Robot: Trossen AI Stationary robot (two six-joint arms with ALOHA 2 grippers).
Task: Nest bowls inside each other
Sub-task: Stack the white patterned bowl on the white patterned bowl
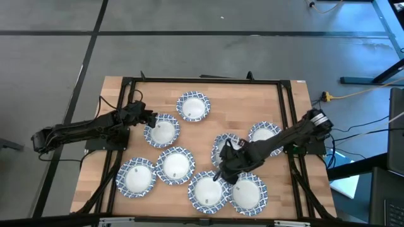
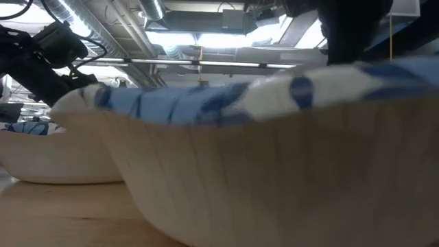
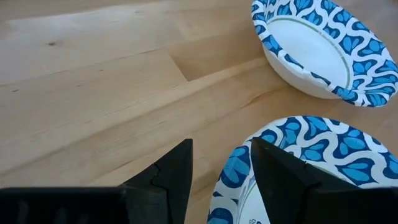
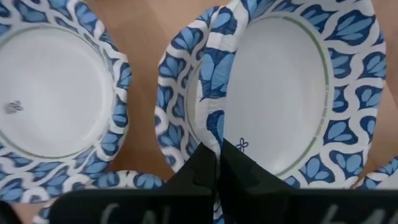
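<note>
- Pale wooden table (image 1: 202, 94): carries eight visible white bowls with blue-patterned scalloped rims, spread singly.
- Dark right arm: reaches to the table's middle; right gripper (image 4: 217, 163) is pinched on the rim of a held bowl (image 4: 283, 87), tilted over a lower bowl (image 4: 177, 121).
- Dark left arm: left gripper (image 3: 221, 165) is narrowly parted, straddling the rim of a left-side bowl (image 1: 161, 132).
- Advice: centre the held bowl over the lower one and level it before release.
</note>
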